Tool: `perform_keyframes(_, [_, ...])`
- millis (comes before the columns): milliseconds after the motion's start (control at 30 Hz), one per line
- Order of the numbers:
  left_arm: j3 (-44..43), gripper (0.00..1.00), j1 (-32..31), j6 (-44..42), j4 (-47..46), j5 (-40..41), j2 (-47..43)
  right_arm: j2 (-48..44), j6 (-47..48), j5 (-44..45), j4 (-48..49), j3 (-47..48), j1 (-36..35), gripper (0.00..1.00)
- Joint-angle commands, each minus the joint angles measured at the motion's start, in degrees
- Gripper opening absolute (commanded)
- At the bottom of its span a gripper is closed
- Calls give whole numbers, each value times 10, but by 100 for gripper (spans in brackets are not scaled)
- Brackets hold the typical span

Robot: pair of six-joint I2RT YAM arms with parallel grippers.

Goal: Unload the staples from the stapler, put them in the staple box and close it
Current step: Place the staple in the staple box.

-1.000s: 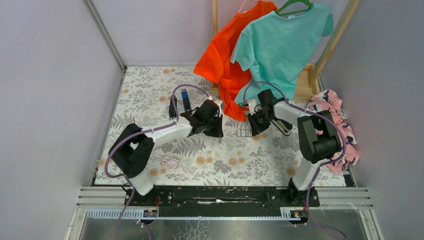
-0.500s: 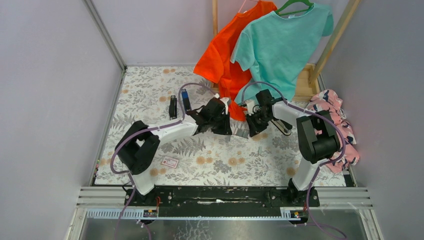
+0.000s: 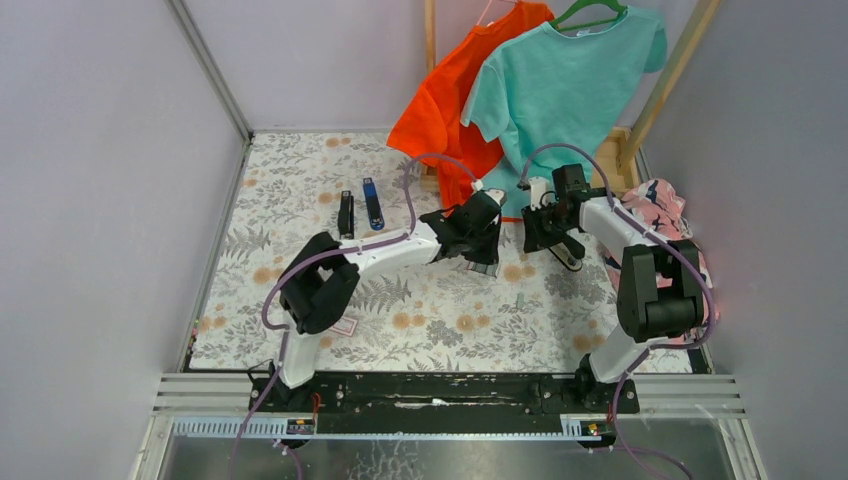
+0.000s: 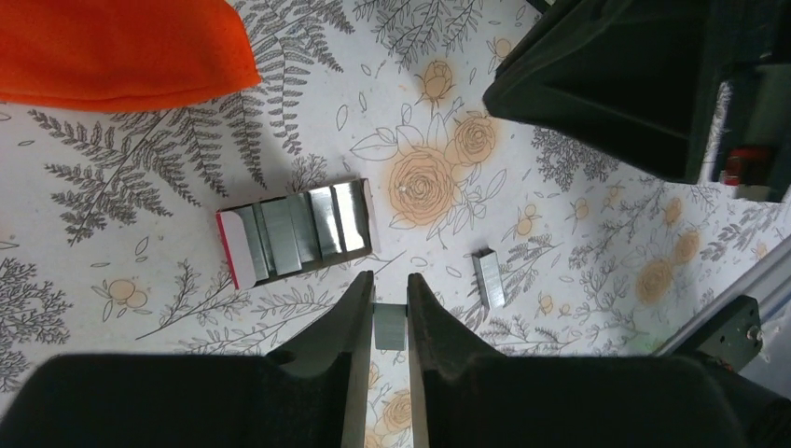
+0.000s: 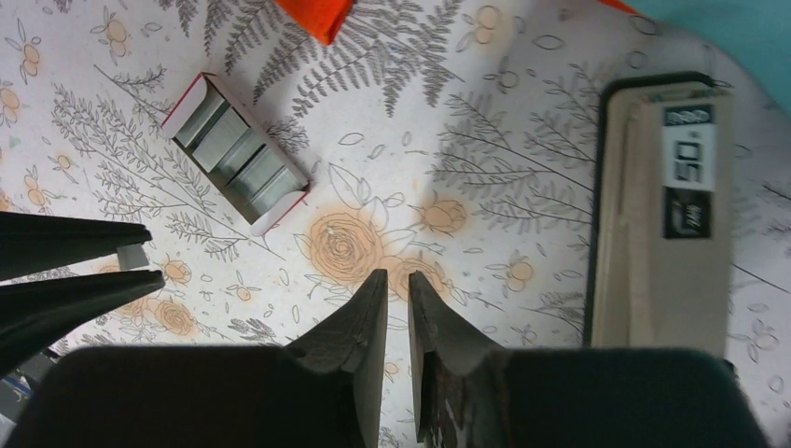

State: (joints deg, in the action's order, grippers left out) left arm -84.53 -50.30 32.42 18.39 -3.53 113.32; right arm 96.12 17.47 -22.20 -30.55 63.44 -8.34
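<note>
My left gripper [image 4: 390, 285] is shut on a short silvery strip of staples [image 4: 390, 325] and holds it just in front of a red-and-white staple box [image 4: 297, 229] with several strips in it. In the top view this gripper [image 3: 488, 258] hangs over the box. Another loose strip [image 4: 488, 278] lies on the cloth to the right and also shows in the top view [image 3: 521, 299]. The stapler [image 5: 662, 215], black-rimmed with a pale inside and a "50" label, lies to the right of my right gripper [image 5: 392, 280]. That gripper is shut and empty, above the cloth [image 3: 533, 232].
A black bar [image 3: 345, 213] and a slim blue bar [image 3: 372, 203] lie at the back left. Orange [image 3: 445, 110] and teal [image 3: 565, 90] shirts hang at the back. A heap of patterned cloth [image 3: 665, 215] lies at the right edge. A red-and-white card [image 3: 343, 325] sits by the left arm's elbow.
My left arm has swung right, from beside the blue bar to over the staple box. My right gripper has pulled back to the right, away from the box.
</note>
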Motion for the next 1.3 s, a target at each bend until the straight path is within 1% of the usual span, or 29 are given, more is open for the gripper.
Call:
perform_keyframes(0, [-41,10,-10,-6,36,41,28,-42,-11,-14,-1,17,23,22])
perform_keyframes(167, [-66,10,-12,-8,62,81,45,-50,-12,-20,-1,17,31,22])
perform_keyframes(433, [-91,11,-13,1,81,112,71,-62,-13,-29,-2,18,42,22])
perform_keyframes(733, [-120,10,-21,9,89,116,94,-69,-12,-40,-4,20,50,23])
perform_keyframes(1267, [-130,11,-22,4,100,118,110,-68,-11,-52,-6,19,53,23])
